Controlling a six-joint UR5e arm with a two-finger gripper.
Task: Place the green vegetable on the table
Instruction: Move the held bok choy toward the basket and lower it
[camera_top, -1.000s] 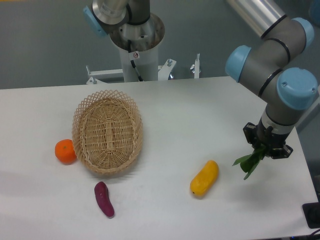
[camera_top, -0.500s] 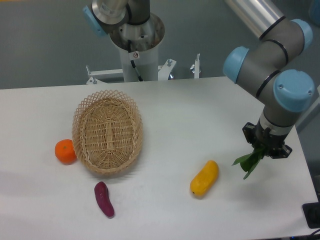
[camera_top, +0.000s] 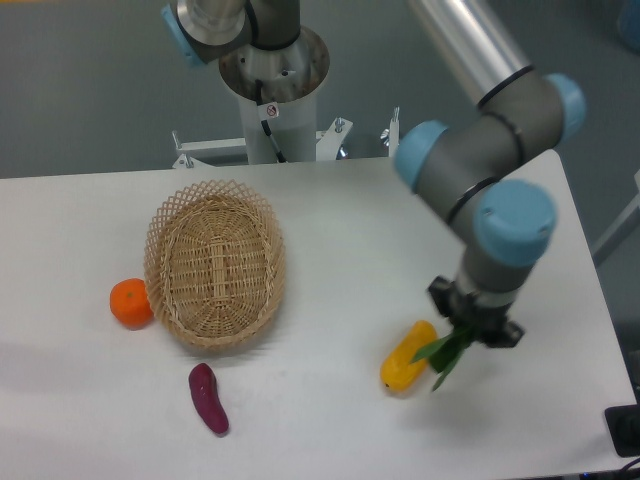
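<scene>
While the arm reaches down over the right half of the table (camera_top: 330, 230), its gripper (camera_top: 474, 324) pinches the green vegetable (camera_top: 445, 350), a bok choy whose dark leaves hang out below and to the left of the black fingers. The stalk end is hidden inside the gripper, so only the leaves show. The leaf tips point down toward the tabletop and overlap the upper right end of the yellow oblong fruit (camera_top: 408, 356) in this view; whether they touch the fruit or the table cannot be told from here.

The yellow fruit lies tilted on the white surface, its upper end nearest the gripper and its lower end pointing to the front left. Well to its left, near the front edge, a purple sweet potato (camera_top: 208, 397) lies at a slant. Behind that sits an oval woven wicker basket (camera_top: 215, 264), open side up, with nothing visible inside it. An orange (camera_top: 130, 302) rests just beside the basket's left rim, touching it or nearly so.

At the back of the table stands the arm's grey cylindrical base (camera_top: 270, 85), bolted to a light metal bracket. The arm's grey links with blue joint caps cross from the top of the view down to the wrist above the gripper.
</scene>
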